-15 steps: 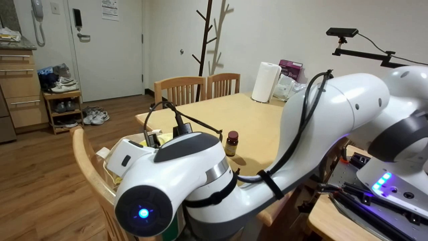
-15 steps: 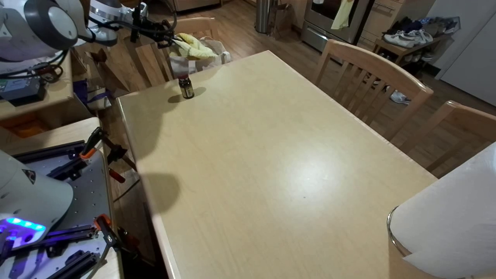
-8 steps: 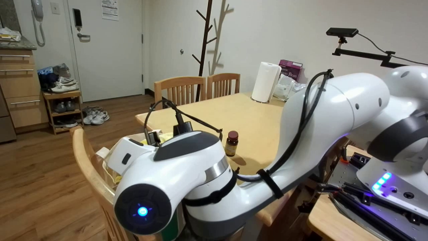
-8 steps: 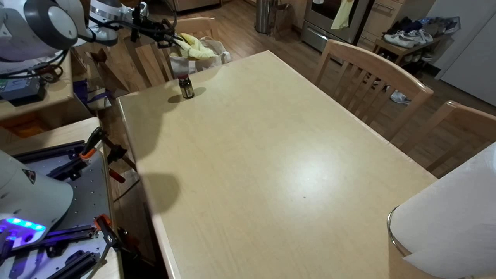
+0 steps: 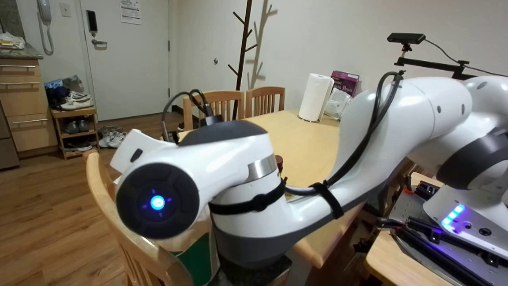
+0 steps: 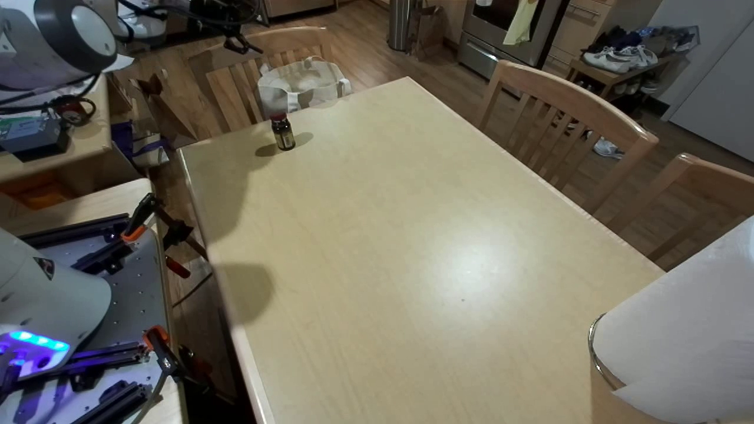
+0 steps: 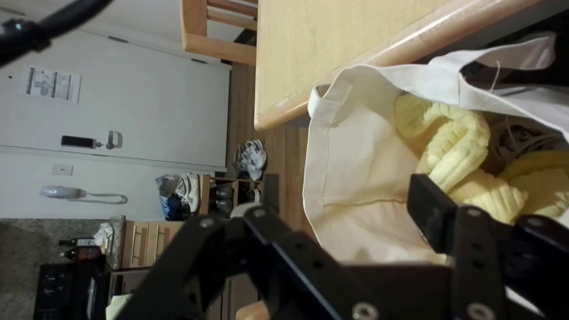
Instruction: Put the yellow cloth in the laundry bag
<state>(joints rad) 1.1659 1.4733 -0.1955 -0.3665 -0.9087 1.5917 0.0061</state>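
The yellow cloth [image 7: 460,142] lies crumpled and ribbed inside the cream laundry bag [image 7: 369,146], below the rim, in the wrist view. More yellow fabric shows deeper in the bag. From above, the bag [image 6: 306,82] appears beside the table's far corner in an exterior view, where no cloth shows over its rim. My gripper [image 7: 346,195] is above the bag with its fingers well apart and nothing between them; one of its fingertips [image 7: 426,215] overlaps the cloth in the picture. In an exterior view the gripper [image 6: 242,45] hangs up and left of the bag, clear of it.
A small brown bottle [image 6: 283,132] stands on the table [image 6: 383,235] near the bag. A wooden chair [image 5: 131,246] is close beneath the arm. The paper towel roll [image 5: 316,97] stands on the table. Another yellow cloth [image 6: 521,23] hangs on the oven.
The gripper has opened and let go of the yellow cloth, which has dropped below the bag's rim. The arm has risen.
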